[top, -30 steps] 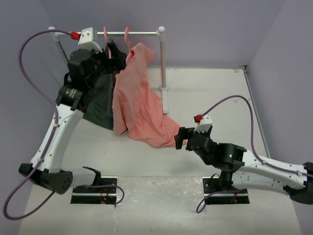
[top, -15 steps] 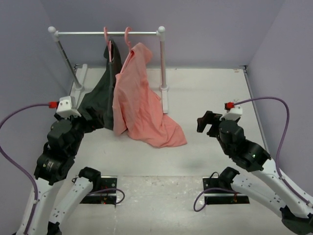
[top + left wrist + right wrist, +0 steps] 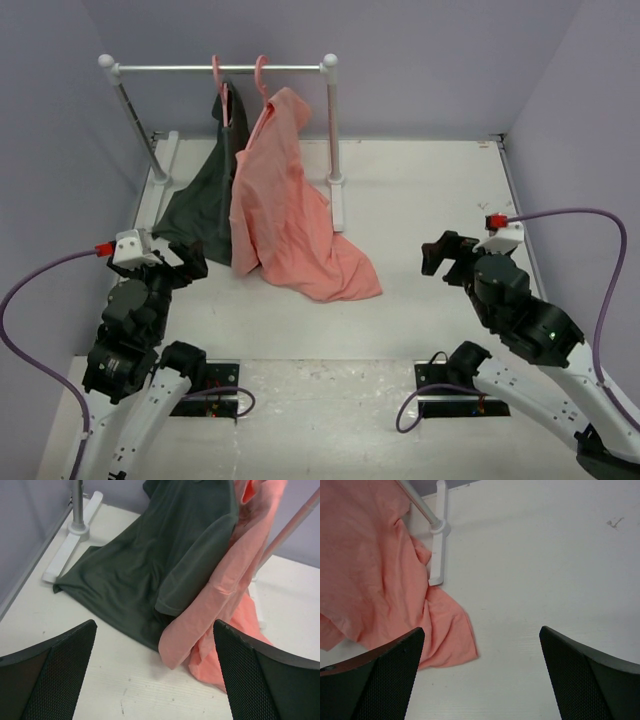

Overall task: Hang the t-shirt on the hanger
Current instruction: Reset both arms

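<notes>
white table (image 3: 430, 200), salmon t-shirt (image 3: 280, 200) on pink hanger (image 3: 261, 69)

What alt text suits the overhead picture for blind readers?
A salmon t-shirt hangs from a pink hanger on a rail, beside a dark garment, both trailing onto the table. The left arm and right arm sit low, jaws open.

You see a white clothes rack (image 3: 290, 67) standing at the far left of a pale bench (image 3: 430, 190), with lilac walls (image 3: 420, 60) behind it. A dark grey-green garment (image 3: 200, 205) hangs from its rail on the left pink hanger (image 3: 215, 72). The garment's hem spreads over the bench, touching the rack's left foot (image 3: 70, 545). The rack's right foot (image 3: 439, 540) lies flat on the bench. A small dark scuff (image 3: 614, 523) marks the bench, well apart to the right.
</notes>
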`<state>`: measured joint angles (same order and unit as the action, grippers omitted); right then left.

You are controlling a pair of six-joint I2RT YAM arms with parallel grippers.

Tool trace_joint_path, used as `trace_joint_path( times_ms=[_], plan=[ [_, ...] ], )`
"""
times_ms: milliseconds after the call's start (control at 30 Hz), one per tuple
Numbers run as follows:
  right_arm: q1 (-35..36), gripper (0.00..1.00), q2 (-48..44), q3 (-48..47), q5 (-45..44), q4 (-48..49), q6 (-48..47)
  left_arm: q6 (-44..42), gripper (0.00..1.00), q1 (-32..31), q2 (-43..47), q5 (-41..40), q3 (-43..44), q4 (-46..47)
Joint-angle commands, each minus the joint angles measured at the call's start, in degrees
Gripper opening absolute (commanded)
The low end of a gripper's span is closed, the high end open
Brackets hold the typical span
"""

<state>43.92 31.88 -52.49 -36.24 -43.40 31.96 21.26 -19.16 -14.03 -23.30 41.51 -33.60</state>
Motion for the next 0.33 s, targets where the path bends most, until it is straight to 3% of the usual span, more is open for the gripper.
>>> trace_joint_path(
  times_ms=[0,300],
  plan=[
    [-0.10,0.99,-1.80,-0.64,-3.50,-0.54,-2.79,-1.22,1.00,0.09,-1.66,-3.05,-2.09,4.15],
    [-0.15,0.99,-3.89,1.78,-4.10,1.57,-3.22,-2.01,1.00,0.13,-1.87,-3.06,-4.20,5.56]
  ],
)
